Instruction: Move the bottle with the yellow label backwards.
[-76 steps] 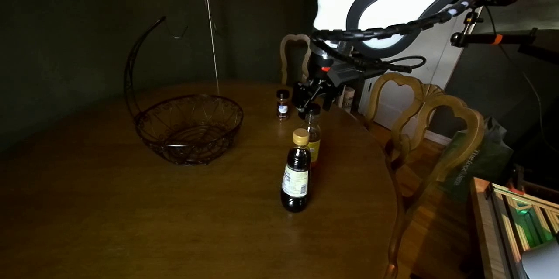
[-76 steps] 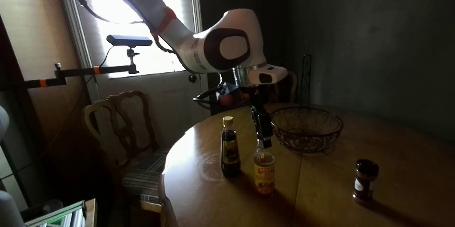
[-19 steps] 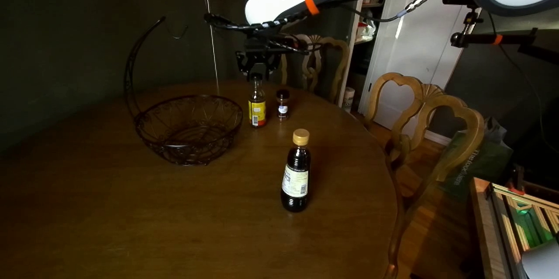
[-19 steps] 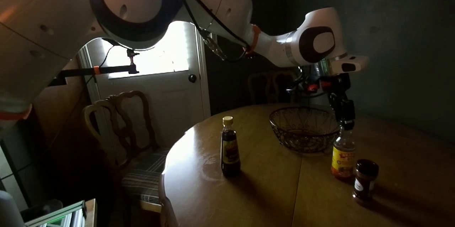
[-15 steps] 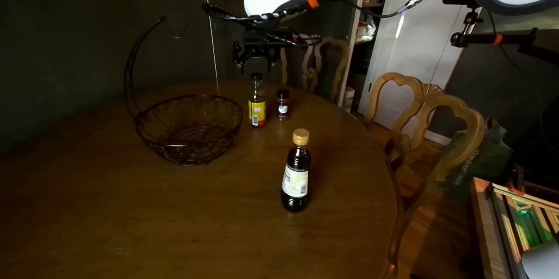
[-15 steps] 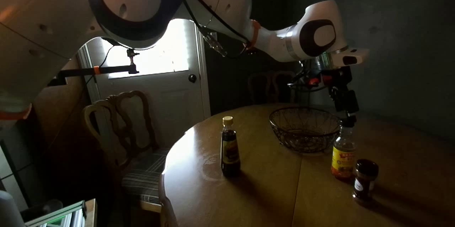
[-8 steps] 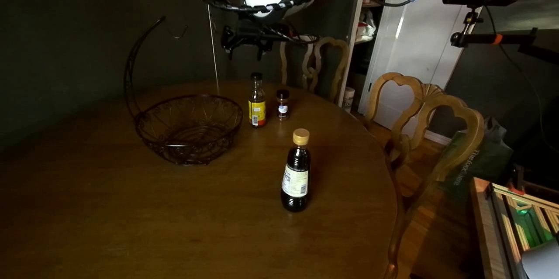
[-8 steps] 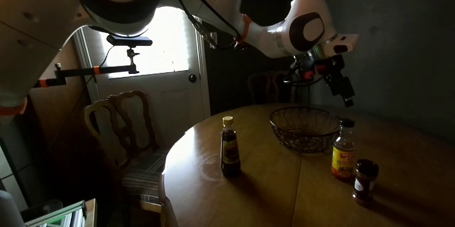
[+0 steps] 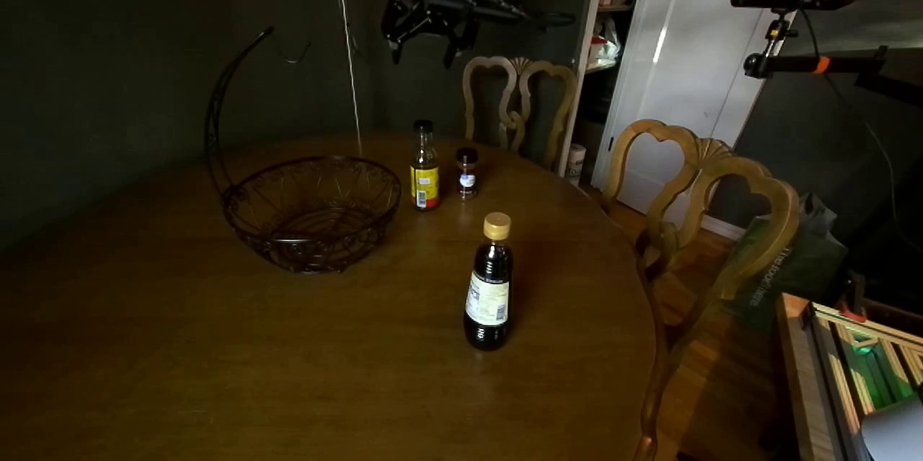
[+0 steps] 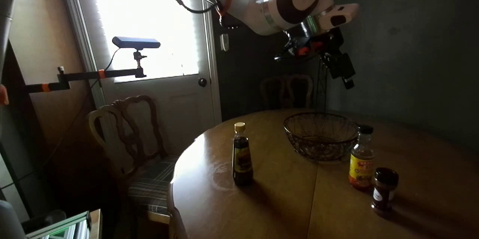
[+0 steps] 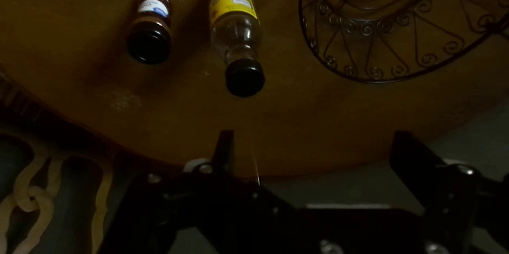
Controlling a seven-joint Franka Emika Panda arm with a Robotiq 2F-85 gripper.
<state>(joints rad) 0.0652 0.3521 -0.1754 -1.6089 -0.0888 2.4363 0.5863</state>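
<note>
At 11 o'clock from the gold-capped dark bottle (image 9: 489, 295), as an exterior view has it, the bottle with the yellow label (image 9: 425, 183) stands upright on the table (image 9: 288, 360), cap on, nothing touching it. Just beside it at 3: a small jar (image 9: 467, 176), gap visible. Near, at 8: a wire basket (image 9: 292, 239). The gripper (image 9: 423, 59) hangs higher than the cap, at 12 in that view, well clear; fingers (image 11: 224, 148) spread wide, nothing between them. Wrist view puts the cap between 10 and 11 from midway between the tips.

My read: bottle is placed or close to it, and the step in hand is getting the gripper clear. So: straight up first, fingers apart, no sideways sweep until the tips top everything nearby. Then mind 9 o'clock: the basket handle (image 9: 212, 118) is tall, and I can't judge its depth against the gripper.

If "backwards" needs more: come down centred over the cap, pinch the neck, high enough that the finger on the 3 side passes over the jar. Slow, upright, presumably towards 12, not 3. Tall and narrow, so I'd expect tipping if nudged up top. Can't tell the fill level.
</note>
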